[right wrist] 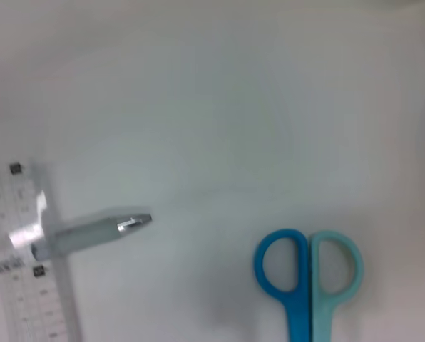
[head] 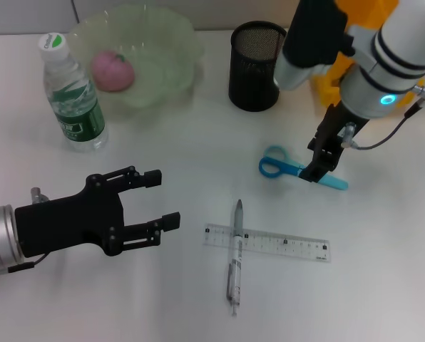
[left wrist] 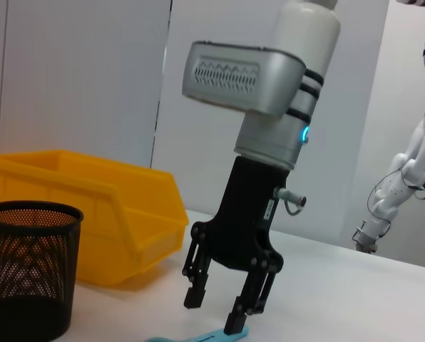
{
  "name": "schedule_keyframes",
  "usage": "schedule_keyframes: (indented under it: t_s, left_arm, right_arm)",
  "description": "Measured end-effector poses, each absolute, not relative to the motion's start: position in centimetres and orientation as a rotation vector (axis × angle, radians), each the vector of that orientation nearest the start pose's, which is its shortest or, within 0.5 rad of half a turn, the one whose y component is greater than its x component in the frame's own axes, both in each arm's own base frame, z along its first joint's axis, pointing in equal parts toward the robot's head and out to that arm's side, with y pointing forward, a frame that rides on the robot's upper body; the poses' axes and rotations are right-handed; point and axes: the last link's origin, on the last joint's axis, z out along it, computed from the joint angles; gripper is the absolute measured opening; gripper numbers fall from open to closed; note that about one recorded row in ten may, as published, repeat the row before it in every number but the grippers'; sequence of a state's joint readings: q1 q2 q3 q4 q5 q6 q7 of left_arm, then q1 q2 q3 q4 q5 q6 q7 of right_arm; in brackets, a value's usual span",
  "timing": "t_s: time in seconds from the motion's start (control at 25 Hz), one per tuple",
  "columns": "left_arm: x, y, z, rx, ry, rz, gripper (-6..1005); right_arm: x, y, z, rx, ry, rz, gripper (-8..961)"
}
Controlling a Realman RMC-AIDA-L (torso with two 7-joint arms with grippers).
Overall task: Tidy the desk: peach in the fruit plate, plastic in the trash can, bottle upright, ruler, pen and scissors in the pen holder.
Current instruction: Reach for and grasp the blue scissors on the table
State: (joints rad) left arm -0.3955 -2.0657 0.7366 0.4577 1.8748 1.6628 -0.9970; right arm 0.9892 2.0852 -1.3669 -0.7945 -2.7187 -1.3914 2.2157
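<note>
Blue scissors (head: 289, 168) lie flat on the white table, handles toward the middle. My right gripper (head: 316, 169) is open and stands straight down over the scissors' blades, one finger on each side, as the left wrist view shows (left wrist: 214, 313). The right wrist view shows the scissors' handles (right wrist: 309, 274). A grey pen (head: 235, 258) lies across a clear ruler (head: 267, 242). The black mesh pen holder (head: 255, 65) stands at the back. The peach (head: 113, 70) sits in the green fruit plate (head: 162, 43). The bottle (head: 71, 96) stands upright. My left gripper (head: 162, 199) is open and empty at the front left. Some plastic shows.
A yellow bin (head: 328, 84) stands behind my right arm, next to the pen holder; it also shows in the left wrist view (left wrist: 91, 214). The pen tip (right wrist: 105, 229) and the ruler's end (right wrist: 27, 285) show in the right wrist view.
</note>
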Motion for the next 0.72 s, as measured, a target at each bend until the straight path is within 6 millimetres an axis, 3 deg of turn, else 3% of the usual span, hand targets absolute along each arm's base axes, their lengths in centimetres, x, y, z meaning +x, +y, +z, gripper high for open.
schedule_keyframes:
  t_s: [0.4,0.72]
  left_arm:
    - [-28.8,27.0,-2.7,-2.724,-0.446,-0.891,776]
    - [-28.8,27.2,-2.7,-2.722,-0.451,-0.883,776]
  right_arm:
    - [16.3,40.8,-5.7,-2.747,0.37,-0.85,492]
    - [16.4,40.4,-6.3,-2.775,0.383,-0.837,498]
